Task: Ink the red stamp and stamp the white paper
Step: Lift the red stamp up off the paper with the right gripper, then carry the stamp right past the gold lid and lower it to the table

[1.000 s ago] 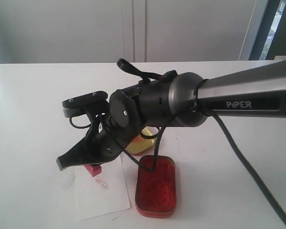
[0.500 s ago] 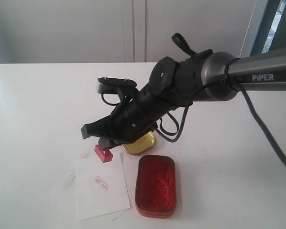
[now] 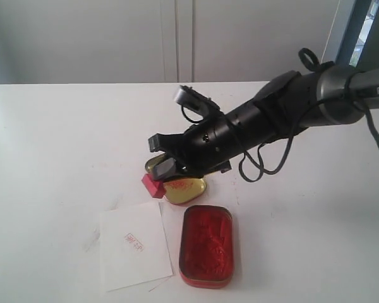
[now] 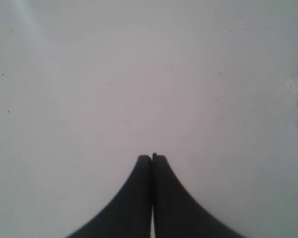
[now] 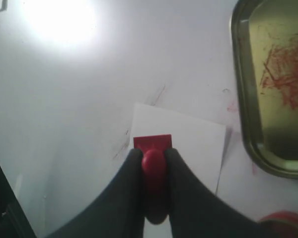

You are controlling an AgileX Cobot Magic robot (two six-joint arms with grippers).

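Observation:
My right gripper (image 3: 159, 178) is shut on the red stamp (image 3: 153, 186), holding it by its narrow knob just off the near-left rim of the gold lid. In the right wrist view its fingers (image 5: 131, 168) pinch the knob of the red stamp (image 5: 152, 147), with the white paper (image 5: 198, 136) below it. The white paper (image 3: 134, 243) lies flat near the front of the table and bears a small red print (image 3: 134, 240). My left gripper (image 4: 152, 157) is shut on nothing over bare white tabletop; it does not show in the exterior view.
The open red ink tin (image 3: 206, 245) sits right of the paper, and the gold lid (image 3: 184, 187) with red smears lies behind it. The right arm (image 3: 284, 113) reaches in from the right. In the right wrist view the gold lid (image 5: 275, 89) fills one side.
My right gripper has lifted the red stamp off the paper and drawn it back and to the right, towards the gold lid. A red print is now uncovered on the paper.

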